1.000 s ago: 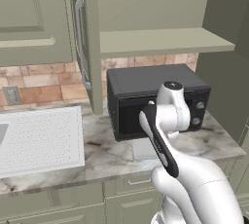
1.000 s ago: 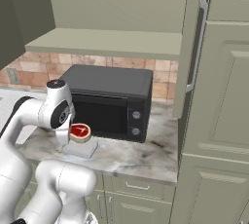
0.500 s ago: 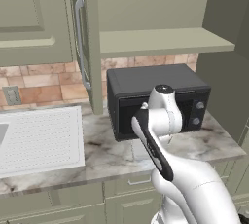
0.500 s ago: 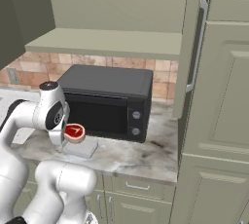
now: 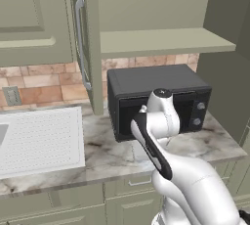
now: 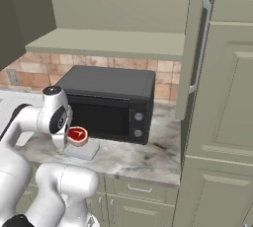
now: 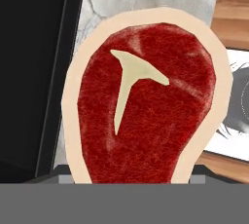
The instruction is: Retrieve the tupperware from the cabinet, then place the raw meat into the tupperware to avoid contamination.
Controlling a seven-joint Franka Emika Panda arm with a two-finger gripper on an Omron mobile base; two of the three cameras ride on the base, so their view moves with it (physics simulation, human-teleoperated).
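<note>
While the white arm bends low in front of the black microwave [image 6: 106, 103], its gripper [image 6: 69, 139] holds the raw meat [image 6: 77, 135] just above the tupperware [image 6: 83, 150]. In the hand view the steak [image 7: 143, 106] sits right against the camera, red with a tan fatty rim and a pale forked mark, and its lower edge runs down between the jaws, which stand wide and are clamped on it. The fingertips themselves are hidden behind the meat and cannot be made out.

Seen from the right base view, the tupperware is a small, shallow, pale grey square resting on the marbled counter [image 6: 143, 154], at the near left corner of the microwave and close to the counter's front edge. Whether the meat touches the container's rim cannot be told; it appears tilted, with its red face turned up and outward.

Above the microwave, the sage-green cabinet [image 5: 161, 18] stands open, its inner shelf [image 5: 166, 42] bare to view and its left door [image 5: 88, 43] swung out edge-on with a long silver bar handle. In the right base view the other door [image 6: 195, 48] is also swung out, at the right of the shelf.

To the left in the left base view, a white ridged drainboard [image 5: 41, 138] lies on the counter, well apart from the microwave, below a brick-patterned backsplash [image 5: 44, 79].
</note>
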